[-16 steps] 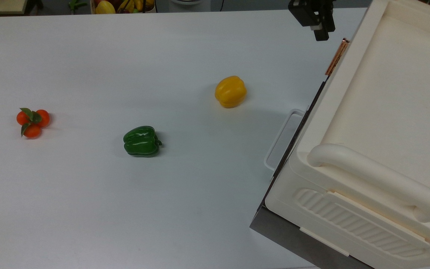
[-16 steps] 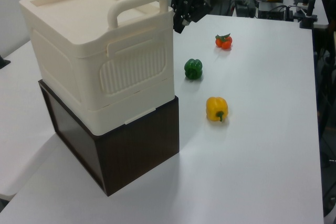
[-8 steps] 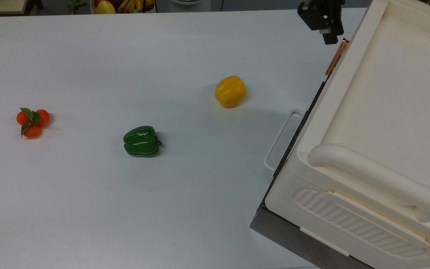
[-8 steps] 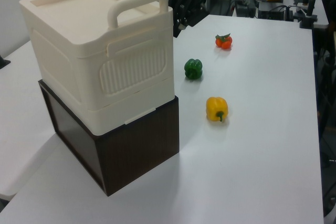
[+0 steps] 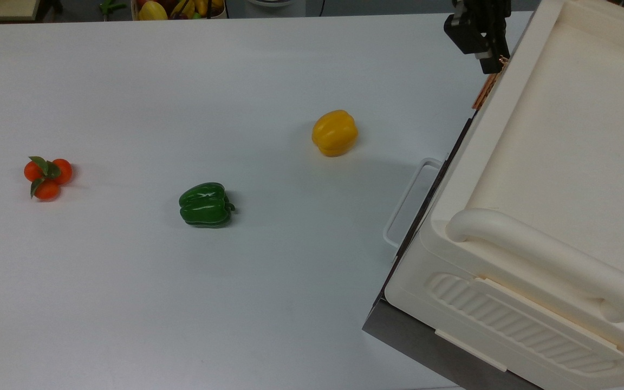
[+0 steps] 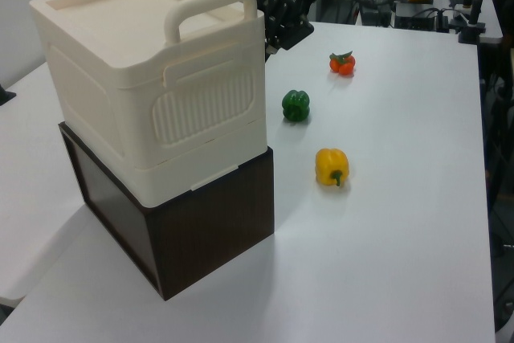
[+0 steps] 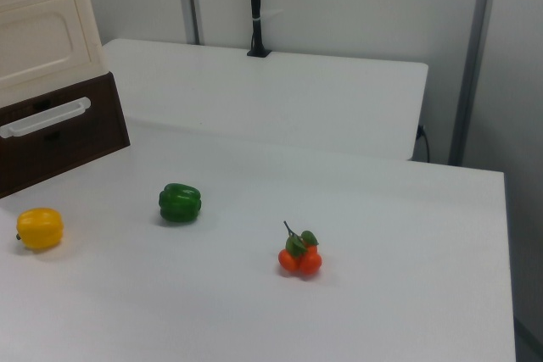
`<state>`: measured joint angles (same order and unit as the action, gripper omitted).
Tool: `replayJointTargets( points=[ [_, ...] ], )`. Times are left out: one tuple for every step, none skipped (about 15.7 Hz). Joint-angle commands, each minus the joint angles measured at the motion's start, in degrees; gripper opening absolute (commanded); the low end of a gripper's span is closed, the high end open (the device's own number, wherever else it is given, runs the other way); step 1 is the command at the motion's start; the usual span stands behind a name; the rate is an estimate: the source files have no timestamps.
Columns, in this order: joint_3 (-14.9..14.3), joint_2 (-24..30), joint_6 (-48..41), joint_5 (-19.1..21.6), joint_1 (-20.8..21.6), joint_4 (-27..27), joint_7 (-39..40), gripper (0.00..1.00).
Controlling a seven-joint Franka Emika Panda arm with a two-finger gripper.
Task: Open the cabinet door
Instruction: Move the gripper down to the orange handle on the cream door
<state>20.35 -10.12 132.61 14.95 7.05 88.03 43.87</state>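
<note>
The cream cabinet [image 5: 561, 135] stands on a dark brown box at the top view's right. Its door [image 7: 38, 40] is a flat cream panel with a recessed centre, lying flush with the cabinet front in the right view. From the top view the door is edge-on, and its copper bar handle [image 5: 484, 92] runs along the cabinet's upper left edge. My black gripper [image 5: 491, 64] hangs right at the far end of that handle, touching or nearly touching it. In the left view my gripper [image 6: 275, 36] sits against the cabinet's far corner.
A yellow pepper [image 5: 335, 132], a green pepper [image 5: 206, 204] and a cluster of orange fruit [image 5: 46, 176] lie on the white table [image 5: 128, 298]. The brown box has a drawer with a white handle [image 5: 407, 203]. A thick cream handle [image 5: 545, 260] tops the ribbed side.
My gripper has moved toward the top view's right and slightly down, from beside the cabinet to the far end of the copper handle. Nothing else has moved.
</note>
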Motion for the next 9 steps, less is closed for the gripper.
replayJointTargets(
  points=[
    [0.0, -0.5, 3.3, -1.3, 1.0, 1.6, 1.0, 0.04],
    [0.0, -0.4, 3.3, -1.3, 1.0, 1.8, 1.0, 0.00],
    [0.0, -0.4, 3.2, -1.3, 1.0, 1.9, 1.0, 0.00],
    [0.0, -0.4, 3.0, -1.2, 1.0, 2.0, 1.0, 0.00],
    [0.0, -0.3, 2.8, -1.2, 0.9, 2.2, 0.9, 0.00],
    [0.0, -0.1, 2.7, -1.2, 0.8, 2.7, 0.7, 0.00],
    [0.0, 0.1, 2.3, -1.2, 0.6, 3.0, 0.6, 0.00],
    [0.0, 0.4, 1.9, -1.1, 0.4, 3.2, 0.5, 0.00],
    [0.0, 0.6, 0.7, -1.1, 0.3, 3.2, 0.5, 0.00]
  ],
)
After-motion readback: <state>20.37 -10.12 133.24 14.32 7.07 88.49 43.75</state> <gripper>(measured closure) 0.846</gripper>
